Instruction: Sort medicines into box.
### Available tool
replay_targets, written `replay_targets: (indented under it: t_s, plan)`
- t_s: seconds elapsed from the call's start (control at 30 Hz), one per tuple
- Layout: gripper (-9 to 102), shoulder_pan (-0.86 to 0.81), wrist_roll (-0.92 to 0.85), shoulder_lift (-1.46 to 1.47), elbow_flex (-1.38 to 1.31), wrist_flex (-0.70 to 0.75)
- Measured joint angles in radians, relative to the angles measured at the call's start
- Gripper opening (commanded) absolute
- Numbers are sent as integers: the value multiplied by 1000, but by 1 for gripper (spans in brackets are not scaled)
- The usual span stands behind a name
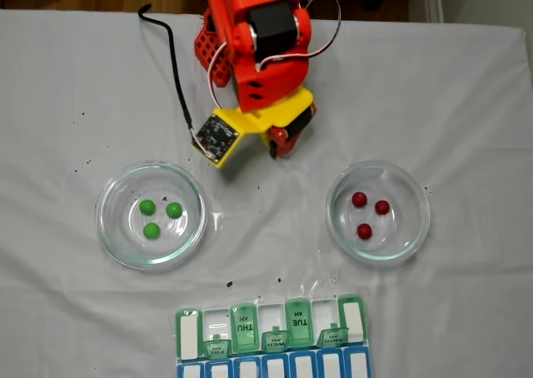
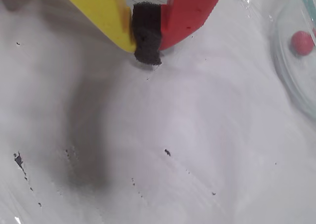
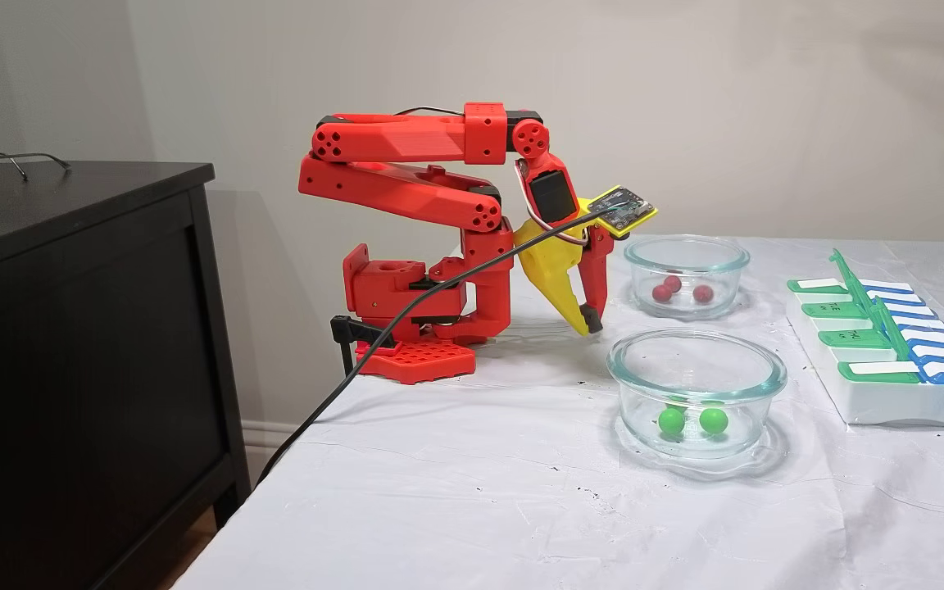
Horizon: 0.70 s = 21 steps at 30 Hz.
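the desk [image 1: 67, 78] wears a wrinkled white cover flecked with black specks [image 1: 79, 168]. two glass dishes [image 1: 151, 215] [image 1: 379, 211] rest at nine and three o'clock in a fixed view, the box [image 1: 271, 338] at six, the arm's base [image 3: 415, 359] at twelve.

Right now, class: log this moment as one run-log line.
pincer: shut, empty, low over cloth | green pills: left dish | red pills: right dish | box: no pills seen

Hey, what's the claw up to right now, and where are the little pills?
Claw shut, empty, tips near the cloth. Three green pills in one glass dish, three red pills in the other. Pill box holds none. Nothing in the way.
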<state>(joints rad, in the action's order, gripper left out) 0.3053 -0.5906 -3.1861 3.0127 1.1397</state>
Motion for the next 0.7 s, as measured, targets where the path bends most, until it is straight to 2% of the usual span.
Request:
replay_targets:
  t_s: [0.17,0.43,0.7]
  plan:
    - [0,35,-51,0,-12,14]
    - [0,83,-80,12,-282,91]
    - [0,184,-61,244,-552,95]
